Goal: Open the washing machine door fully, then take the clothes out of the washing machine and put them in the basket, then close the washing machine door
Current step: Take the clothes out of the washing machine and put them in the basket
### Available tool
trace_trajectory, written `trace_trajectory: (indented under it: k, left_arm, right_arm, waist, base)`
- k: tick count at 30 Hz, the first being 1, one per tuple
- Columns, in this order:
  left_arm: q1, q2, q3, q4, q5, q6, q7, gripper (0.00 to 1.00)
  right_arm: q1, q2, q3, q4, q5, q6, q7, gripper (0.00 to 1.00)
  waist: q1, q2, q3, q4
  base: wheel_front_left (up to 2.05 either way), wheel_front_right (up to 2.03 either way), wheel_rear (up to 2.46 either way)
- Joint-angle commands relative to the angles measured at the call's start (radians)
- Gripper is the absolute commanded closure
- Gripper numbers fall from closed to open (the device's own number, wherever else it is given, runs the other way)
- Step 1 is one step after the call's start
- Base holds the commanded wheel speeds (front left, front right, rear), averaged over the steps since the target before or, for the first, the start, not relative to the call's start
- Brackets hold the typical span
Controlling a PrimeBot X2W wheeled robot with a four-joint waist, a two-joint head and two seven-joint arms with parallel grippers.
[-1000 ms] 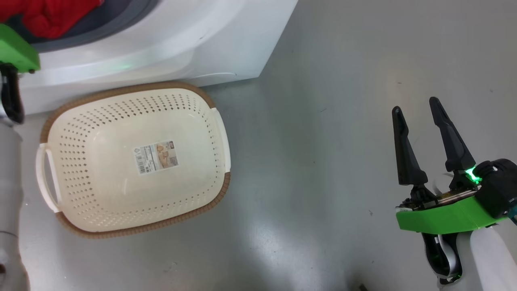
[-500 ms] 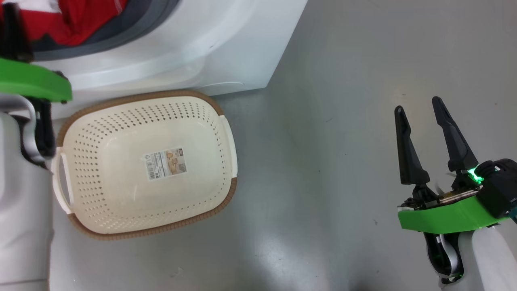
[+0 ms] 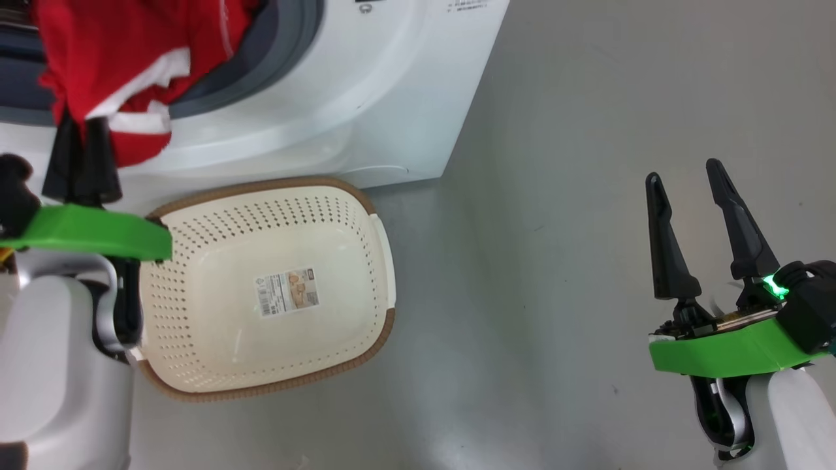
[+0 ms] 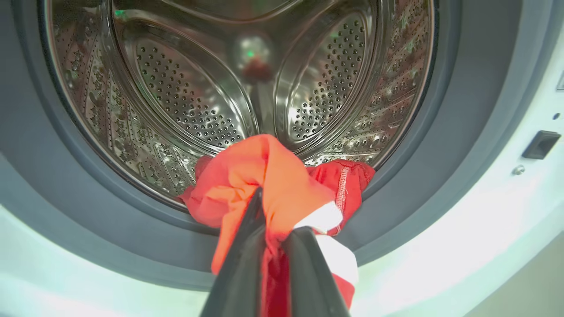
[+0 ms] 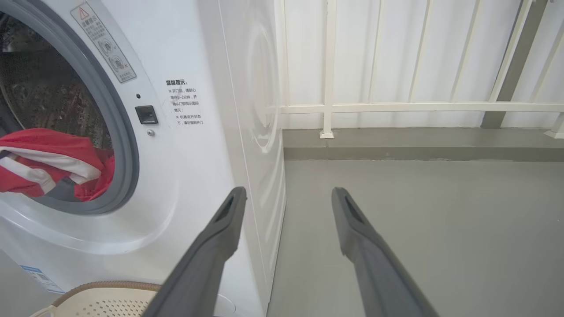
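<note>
My left gripper (image 3: 81, 134) is shut on the clothes (image 3: 124, 59), a red garment with white panels. The cloth hangs over the grey gasket at the mouth of the washing machine (image 3: 366, 91). In the left wrist view the clothes (image 4: 264, 185) bunch around my closed fingers (image 4: 246, 259) just outside the steel drum (image 4: 198, 97). The cream basket (image 3: 215, 313) stands on the floor below the machine's front, under my left wrist. My right gripper (image 3: 686, 173) hovers open over bare floor, far right of the basket, holding nothing. The washing machine door is out of view.
Grey floor (image 3: 555, 196) spreads right of the machine. In the right wrist view a white railing (image 5: 396, 105) and a low curb close off the far side, beyond the machine's side panel (image 5: 260, 110).
The head camera has shifted, so more of the machine's mouth shows. My left gripper has drawn back out of the drum with the red garment in it. The right gripper has risen a little.
</note>
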Motion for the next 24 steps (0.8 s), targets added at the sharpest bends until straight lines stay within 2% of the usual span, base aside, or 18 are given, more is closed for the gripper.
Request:
trace_trajectory:
  k: [1,24]
  left_arm:
    - [0.029,0.037,0.023,-0.042,-0.004,-0.002,0.0,1.0]
    - [0.325,-0.031,-0.062,-0.434,0.017,0.039,0.024,1.0]
  right_arm:
    - [0.024,-0.008,0.019,-0.02,0.0,0.005,-0.006,0.0]
    - [0.085,-0.008,-0.008,-0.019,0.008,0.005,-0.006,0.0]
  waist:
    - [-0.0001,0.0,-0.02,0.007]
    - [-0.0001,0.0,-0.16,0.048]
  base:
    - [0.0,0.0,0.0]
    - [0.0,0.0,0.0]
